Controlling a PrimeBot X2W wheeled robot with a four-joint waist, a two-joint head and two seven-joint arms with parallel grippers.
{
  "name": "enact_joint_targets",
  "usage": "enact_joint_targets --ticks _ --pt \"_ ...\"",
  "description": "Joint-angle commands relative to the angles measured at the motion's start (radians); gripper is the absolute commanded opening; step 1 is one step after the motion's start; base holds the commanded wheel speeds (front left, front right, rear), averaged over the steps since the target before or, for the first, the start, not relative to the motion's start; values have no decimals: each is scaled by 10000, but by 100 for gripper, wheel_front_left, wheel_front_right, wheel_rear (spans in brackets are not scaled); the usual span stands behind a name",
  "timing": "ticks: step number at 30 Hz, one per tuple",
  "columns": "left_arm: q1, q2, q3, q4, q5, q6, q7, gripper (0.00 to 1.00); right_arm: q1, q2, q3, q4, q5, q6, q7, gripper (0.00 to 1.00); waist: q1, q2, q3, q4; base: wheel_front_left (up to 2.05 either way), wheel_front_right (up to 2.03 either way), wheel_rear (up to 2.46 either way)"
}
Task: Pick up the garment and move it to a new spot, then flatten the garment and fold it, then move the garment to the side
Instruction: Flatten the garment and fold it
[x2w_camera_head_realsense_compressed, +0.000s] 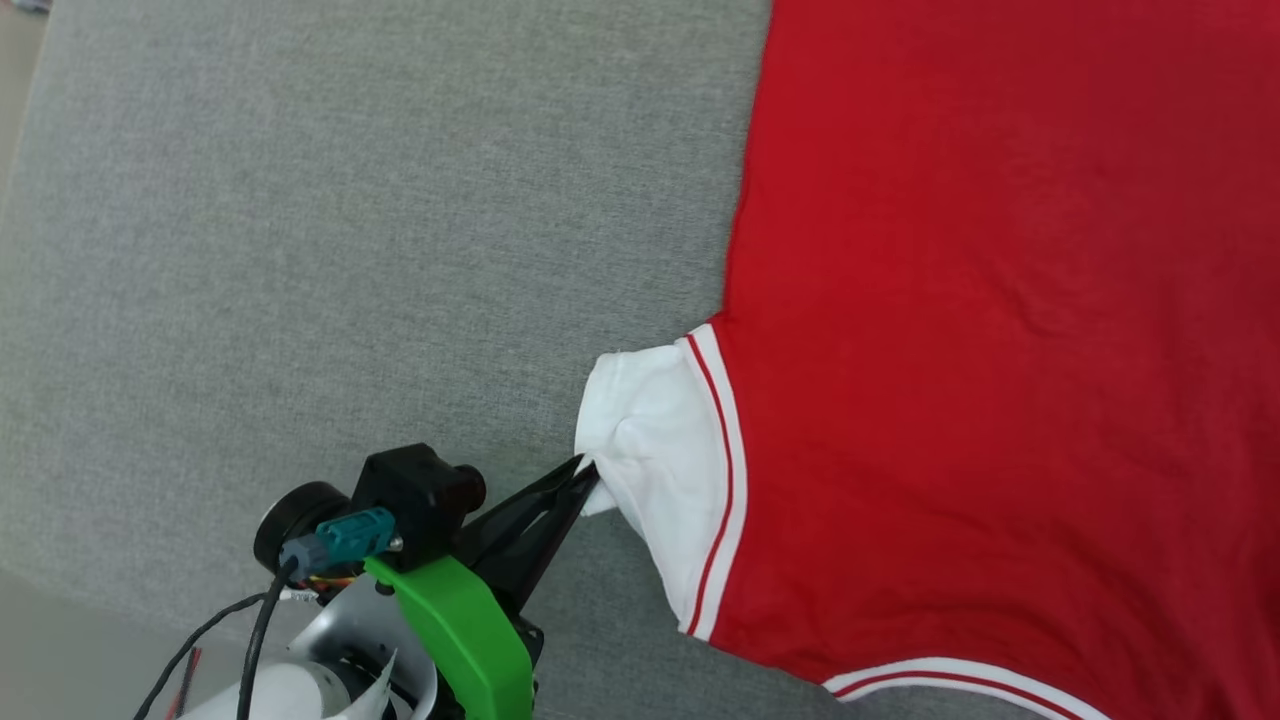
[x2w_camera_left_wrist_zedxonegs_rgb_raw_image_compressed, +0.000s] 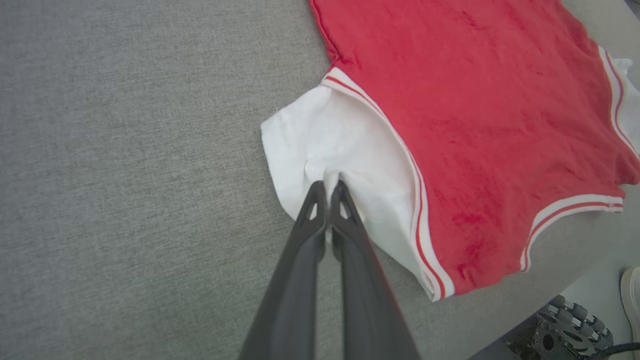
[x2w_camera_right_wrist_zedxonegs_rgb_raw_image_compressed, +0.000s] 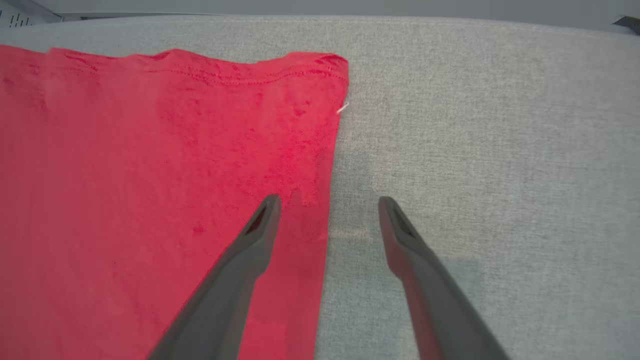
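The grey fabric surface (x2w_camera_head_realsense_compressed: 350, 250) spreads before me, with the red garment (x2w_camera_head_realsense_compressed: 1000, 300) lying flat on its right part. My left pincer (x2w_camera_left_wrist_zedxonegs_rgb_raw_image_compressed: 328, 187) is clenched on the white sleeve (x2w_camera_left_wrist_zedxonegs_rgb_raw_image_compressed: 325, 145), puckering it. My right pincer (x2w_camera_right_wrist_zedxonegs_rgb_raw_image_compressed: 328, 201) is spread wide at the garment's side edge, one finger over red cloth, the other over grey.

the head camera looks steeply down on the grey fabric surface (x2w_camera_head_realsense_compressed: 350, 250), left gripper (x2w_camera_head_realsense_compressed: 585, 470) at lower left. the left wrist camera sits close behind that gripper; both share the white sleeve (x2w_camera_left_wrist_zedxonegs_rgb_raw_image_compressed: 320, 140) of the red t-shirt (x2w_camera_left_wrist_zedxonegs_rgb_raw_image_compressed: 475, 125). the right wrist camera looks low along the right gripper (x2w_camera_right_wrist_zedxonegs_rgb_raw_image_compressed: 327, 202) to the surface's far edge.
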Motion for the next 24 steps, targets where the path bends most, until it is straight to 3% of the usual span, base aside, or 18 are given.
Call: enact_joint_targets --ticks 1,8,18,19,20,21,24 --pt "-159 -74 -10 -44 89 -1 -55 0 -324 156 -97 181 -381 -78 235 100 -2 0 1035 1052 0 0 0" --pt "-381 -439 -118 71 103 -245 -277 0 -1479 445 -664 926 -1980 -78 931 100 -2 0 1480 1512 0 0 0" --pt "-470 -548 -70 218 37 -339 -446 0 -1046 316 -832 1345 -2408 -78 1039 100 -2 0 1581 1697 0 0 0" --pt "-470 -551 -69 233 32 -341 -452 0 -983 306 -839 1396 -2407 -78 1104 90 -2 0 1571 1701 0 0 0" --pt "-471 -552 -67 250 25 -341 -457 0 -907 294 -831 1434 -2407 -78 1175 36 -2 0 1555 1703 0 0 0" --pt "-473 -549 -63 260 21 -339 -459 0 -859 284 -819 1436 -2391 -78 1209 4 -2 0 1544 1702 0 0 0" --pt "-485 -535 -51 284 9 -336 -458 0 -714 281 -845 1435 -2325 -78 1299 0 -2 0 1488 1688 0 0 0"
